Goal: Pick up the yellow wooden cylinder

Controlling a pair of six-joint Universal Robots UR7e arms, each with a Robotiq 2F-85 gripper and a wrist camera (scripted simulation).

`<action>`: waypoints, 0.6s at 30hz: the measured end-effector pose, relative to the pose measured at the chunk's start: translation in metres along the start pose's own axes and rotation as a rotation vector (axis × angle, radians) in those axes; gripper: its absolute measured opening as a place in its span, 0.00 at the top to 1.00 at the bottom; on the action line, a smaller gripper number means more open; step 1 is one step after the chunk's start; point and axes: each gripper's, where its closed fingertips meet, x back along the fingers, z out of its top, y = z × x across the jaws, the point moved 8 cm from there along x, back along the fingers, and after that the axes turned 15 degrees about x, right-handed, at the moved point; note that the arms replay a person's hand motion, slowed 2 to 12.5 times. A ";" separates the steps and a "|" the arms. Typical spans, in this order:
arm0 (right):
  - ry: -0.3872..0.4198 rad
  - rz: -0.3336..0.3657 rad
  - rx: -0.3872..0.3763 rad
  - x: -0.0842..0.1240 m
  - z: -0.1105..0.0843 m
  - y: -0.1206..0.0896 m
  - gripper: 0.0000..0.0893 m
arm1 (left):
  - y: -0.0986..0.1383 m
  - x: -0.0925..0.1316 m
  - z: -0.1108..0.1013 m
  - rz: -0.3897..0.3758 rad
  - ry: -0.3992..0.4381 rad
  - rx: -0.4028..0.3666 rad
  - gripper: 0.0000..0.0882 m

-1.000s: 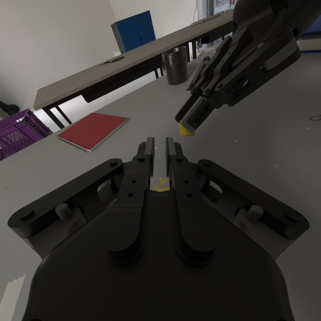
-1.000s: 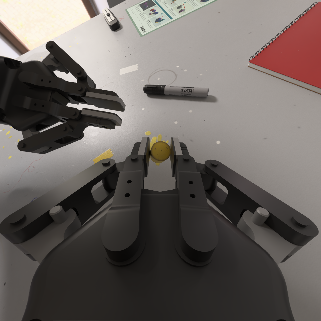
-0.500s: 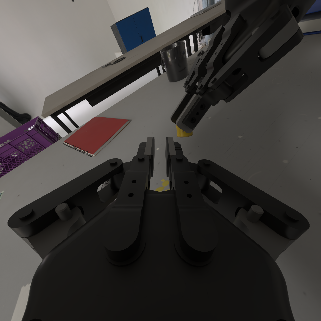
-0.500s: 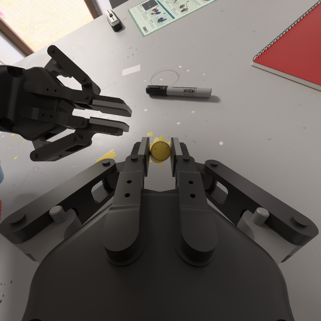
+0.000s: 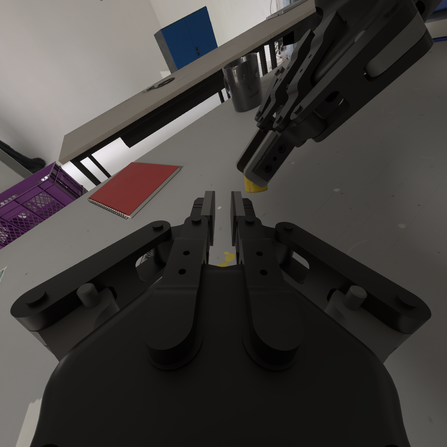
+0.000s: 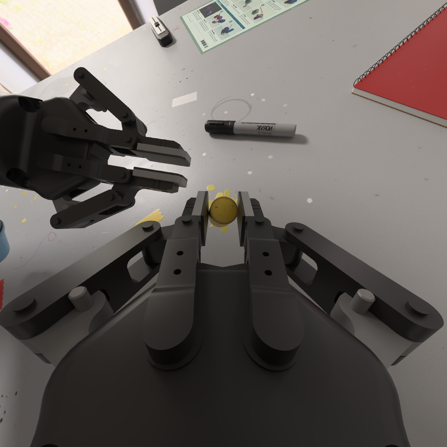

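Note:
The yellow wooden cylinder (image 6: 223, 209) sits end-on between the fingers of my right gripper (image 6: 223, 205), which is shut on it, low over the grey table (image 6: 338, 193) with its yellow paint marks. In the left wrist view the cylinder's lower end (image 5: 254, 187) pokes out below the right gripper (image 5: 256, 175). My left gripper (image 5: 222, 200) is empty, its jaws almost together with a narrow gap. It hovers a short way from the cylinder and also shows in the right wrist view (image 6: 183, 171), to the left of the cylinder.
A black-capped marker (image 6: 251, 129) lies beyond the cylinder. A red spiral notebook (image 6: 411, 79) (image 5: 135, 188) lies at the right. A metal mug (image 5: 243, 84), a purple crate (image 5: 31, 200), a printed sheet (image 6: 237, 21) and a small grey block (image 6: 160, 31) lie farther off.
The left gripper has drifted closer to the right gripper and the cylinder. The right gripper stays shut on the cylinder and has shifted only a little.

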 end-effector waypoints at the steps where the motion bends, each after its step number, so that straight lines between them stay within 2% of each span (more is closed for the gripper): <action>1: 0.001 0.000 0.000 0.000 0.000 0.000 0.76 | 0.000 0.000 0.000 0.000 0.000 0.000 0.87; 18: 0.020 0.005 -0.001 0.000 0.000 -0.003 0.76 | 0.000 -0.003 -0.003 0.009 -0.011 -0.001 0.87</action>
